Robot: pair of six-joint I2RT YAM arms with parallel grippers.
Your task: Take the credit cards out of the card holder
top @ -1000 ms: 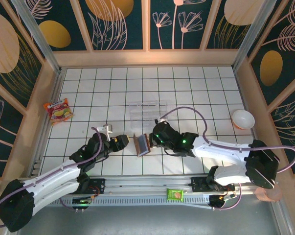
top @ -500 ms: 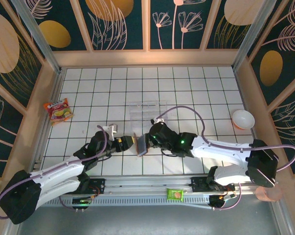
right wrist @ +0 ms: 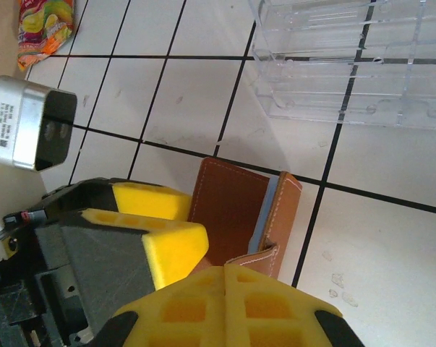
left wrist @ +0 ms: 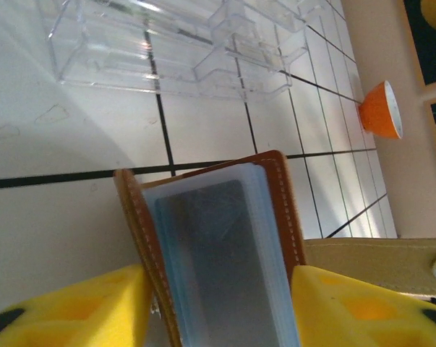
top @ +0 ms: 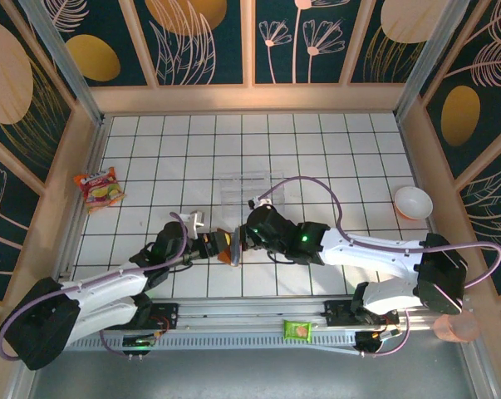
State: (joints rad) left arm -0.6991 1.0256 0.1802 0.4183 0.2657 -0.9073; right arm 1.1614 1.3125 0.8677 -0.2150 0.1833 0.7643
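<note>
My right hand [right wrist: 225, 278] is pinched shut on the brown card holder [right wrist: 231, 206], which is held up above the worktop [right wrist: 181, 94]. My left hand [left wrist: 218, 289] straddles it, a pad on each side of the blue cards [left wrist: 203, 253] tucked inside. I cannot tell whether that hand is gripping.

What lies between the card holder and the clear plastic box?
Bare tiled table lies between the card holder and the clear plastic box, as the right wrist view shows.

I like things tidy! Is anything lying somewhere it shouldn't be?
Yes. A green snack packet lies on the metal rail between the arm bases, off the tiled table. A red packet sits at the table's left edge.
</note>
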